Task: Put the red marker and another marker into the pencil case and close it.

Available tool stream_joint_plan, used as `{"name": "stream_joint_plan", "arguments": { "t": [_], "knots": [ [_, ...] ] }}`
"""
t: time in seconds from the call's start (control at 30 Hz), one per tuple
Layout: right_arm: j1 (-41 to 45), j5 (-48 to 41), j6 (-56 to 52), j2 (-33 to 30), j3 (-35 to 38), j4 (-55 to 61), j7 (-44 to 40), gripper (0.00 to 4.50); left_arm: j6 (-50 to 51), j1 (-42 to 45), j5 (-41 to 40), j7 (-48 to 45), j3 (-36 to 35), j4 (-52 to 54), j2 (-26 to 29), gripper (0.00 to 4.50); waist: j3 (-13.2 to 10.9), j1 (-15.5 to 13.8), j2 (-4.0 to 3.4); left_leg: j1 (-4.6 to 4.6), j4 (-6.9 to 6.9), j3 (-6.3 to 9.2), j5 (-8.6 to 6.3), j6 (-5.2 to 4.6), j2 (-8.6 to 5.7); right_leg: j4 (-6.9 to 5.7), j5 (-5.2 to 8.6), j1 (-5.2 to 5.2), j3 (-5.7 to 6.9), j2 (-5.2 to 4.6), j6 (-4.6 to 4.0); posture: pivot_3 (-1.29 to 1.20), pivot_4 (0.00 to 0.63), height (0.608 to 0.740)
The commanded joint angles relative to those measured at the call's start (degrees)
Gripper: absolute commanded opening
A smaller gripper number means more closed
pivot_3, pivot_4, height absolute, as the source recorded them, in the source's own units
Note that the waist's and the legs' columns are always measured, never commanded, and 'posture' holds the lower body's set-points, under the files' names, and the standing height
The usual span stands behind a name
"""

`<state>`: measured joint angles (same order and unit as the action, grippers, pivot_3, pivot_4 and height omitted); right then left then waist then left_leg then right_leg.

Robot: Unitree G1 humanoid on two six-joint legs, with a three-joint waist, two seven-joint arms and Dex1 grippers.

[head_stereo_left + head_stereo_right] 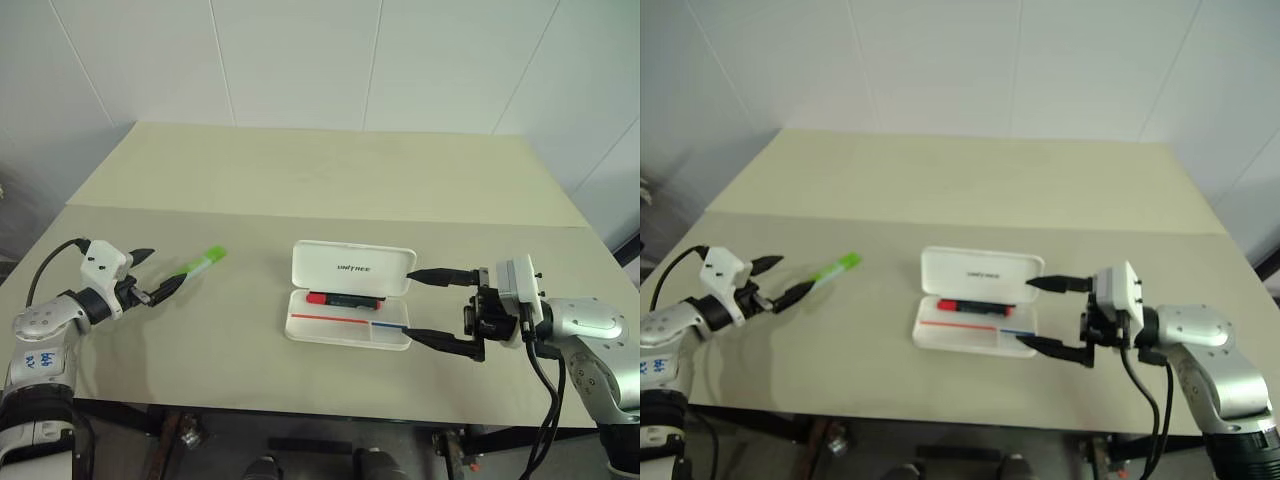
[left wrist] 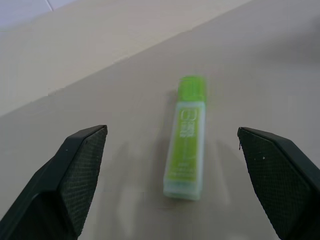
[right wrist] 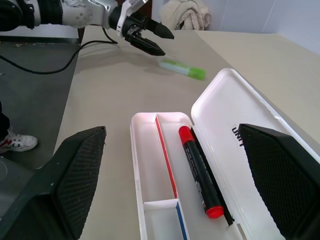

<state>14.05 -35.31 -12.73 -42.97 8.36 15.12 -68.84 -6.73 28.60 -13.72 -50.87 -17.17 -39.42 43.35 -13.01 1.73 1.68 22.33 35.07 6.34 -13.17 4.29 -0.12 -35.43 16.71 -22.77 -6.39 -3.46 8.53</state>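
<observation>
Jaws wide on both grippers; pencil case (image 1: 350, 296) open, holding red marker (image 1: 345, 298)

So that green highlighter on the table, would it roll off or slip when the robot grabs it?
The green highlighter looks flattish and chunky rather than round, so it probably won't roll far if nudged. Its smooth, see-through plastic may be a bit slippery, though the textured fingers of the open left end effector should help. It seems stiff and light for its size.
</observation>
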Motion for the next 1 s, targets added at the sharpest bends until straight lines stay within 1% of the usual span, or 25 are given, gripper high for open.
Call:
{"name": "stream_joint_plan", "arguments": {
  "t": [0.03,0.23,0.37,0.63,0.87,0.97,1.0],
  "knots": [
    [-0.07,-0.80,0.06,-1.15,2.34,1.81,0.40,4.50,-3.45,3.58,0.77,-4.26,1.41,-6.12,1.40,4.47,0.00,0.00,0.00,0.00,0.00,0.00,0.00,0.00,0.00,0.01,0.00,0.00,0.01,0.00,0.00,0.00,0.150,0.740],
    [-0.93,-1.10,-0.30,-1.60,3.11,2.82,0.89,4.50,-6.81,10.03,2.79,-6.59,3.89,-16.87,1.19,4.47,0.00,-0.03,0.00,0.01,-0.03,0.00,0.00,0.00,0.01,0.00,0.00,-0.01,0.02,0.01,0.00,0.00,0.150,0.740],
    [-2.25,-1.34,-0.42,-1.90,3.87,3.81,1.32,4.50,-9.19,13.16,5.07,-6.03,5.61,-22.45,0.70,4.47,0.00,0.08,0.00,0.02,-0.03,0.01,0.00,0.00,-0.01,0.01,-0.01,-0.01,0.03,0.00,0.02,0.00,0.150,0.740],
    [-2.42,-1.38,-1.29,-2.73,5.43,5.52,2.90,4.50,-7.40,16.41,6.36,-6.52,6.84,-28.17,-1.49,4.47,0.00,-0.02,0.01,0.02,-0.02,0.01,-0.01,0.00,-0.01,-0.02,-0.01,-0.02,0.03,0.01,0.04,0.00,0.150,0.740],
    [-3.53,-1.67,-1.51,-3.40,6.51,6.22,3.12,4.50,-5.04,17.21,6.62,-6.57,6.61,-29.91,-2.76,4.47,0.01,-0.17,0.01,0.01,0.00,0.01,-0.01,0.00,-0.02,-0.03,-0.01,-0.01,0.03,0.00,0.05,0.00,0.150,0.740],
    [-3.13,-1.81,-1.87,-3.69,6.98,6.39,3.63,4.50,-3.42,17.38,6.08,-7.21,6.18,-30.21,-3.30,3.88,0.01,-0.16,0.01,0.00,0.01,0.01,0.00,-0.01,-0.02,-0.09,-0.01,-0.01,0.03,0.00,0.06,0.00,0.150,0.740],
    [-3.29,-1.80,-1.89,-3.78,7.20,6.43,3.65,4.50,-3.22,17.27,6.11,-7.36,6.15,-30.22,-3.43,3.57,0.01,-0.16,0.01,0.00,0.02,0.01,0.00,-0.01,-0.02,-0.09,-0.02,-0.01,0.03,0.00,0.05,0.00,0.150,0.740]
  ]
}}
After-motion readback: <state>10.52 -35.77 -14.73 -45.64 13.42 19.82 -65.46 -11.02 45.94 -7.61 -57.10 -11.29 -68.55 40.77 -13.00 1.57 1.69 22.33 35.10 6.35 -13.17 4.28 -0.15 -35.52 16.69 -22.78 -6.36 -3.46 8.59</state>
